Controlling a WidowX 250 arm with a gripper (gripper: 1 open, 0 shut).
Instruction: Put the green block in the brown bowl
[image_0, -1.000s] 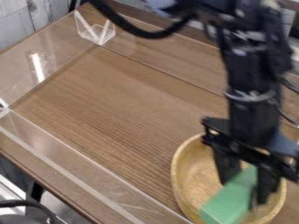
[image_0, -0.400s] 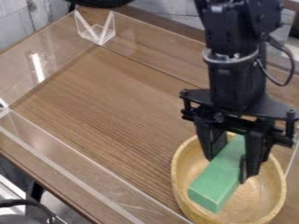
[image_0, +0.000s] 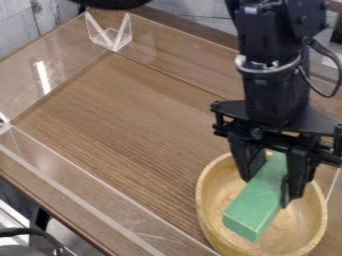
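The brown bowl sits at the table's near right corner. My gripper points almost straight down over it. Its two black fingers are clamped on the upper end of the green block. The long green bar slants down and to the left from the jaws. Its lower end reaches into the bowl's hollow near the front left rim. Whether that end touches the bowl's floor I cannot tell. The bowl's far right rim is hidden behind the gripper.
The wooden table is fenced by low clear plastic walls along its left and front edges. A small clear plastic stand is at the back left. Black cables hang behind the arm at the top.
The gripper has shifted left and risen over the bowl, carrying the green block with it. The block now lies higher and further inside the bowl's outline.
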